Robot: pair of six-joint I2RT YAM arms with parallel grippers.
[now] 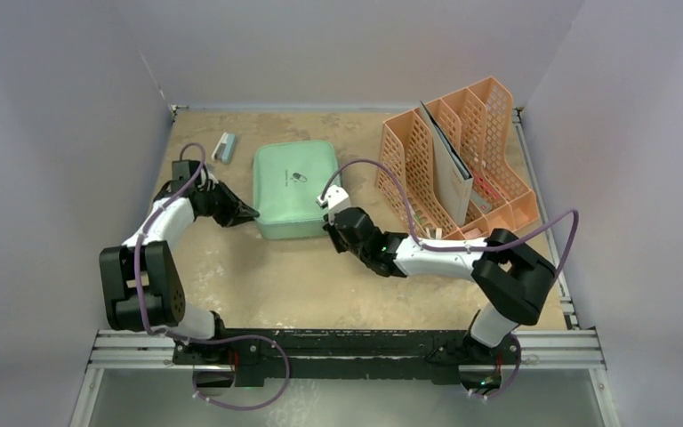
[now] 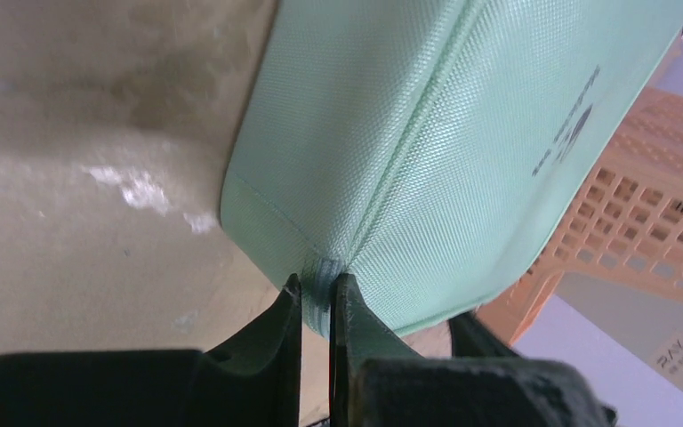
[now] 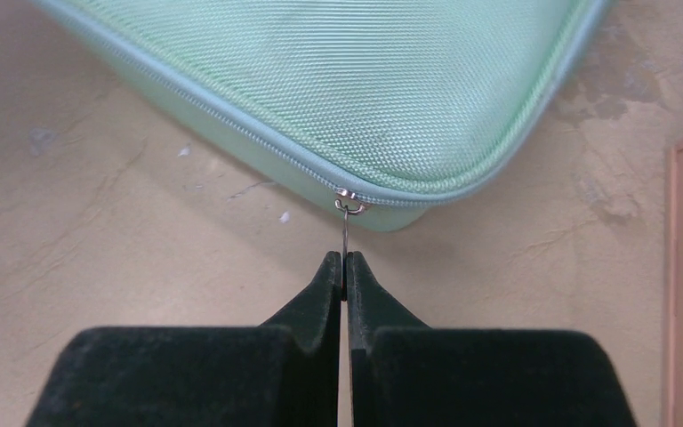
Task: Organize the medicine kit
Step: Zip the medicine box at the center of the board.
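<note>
The mint-green woven-fabric zip case with rounded corners [image 1: 295, 189] lies flat on the far middle of the tan table [image 1: 258, 276]. The left hand [image 2: 317, 289] is nearly closed, pinching the fabric tab [image 2: 320, 271] at the case's near left corner. The right hand [image 3: 345, 262] is fully closed on the thin metal zip pull [image 3: 346, 233]. The case is judged light, semi-stiff and grippy, best steadied by the tab and worked by the pull.
</note>
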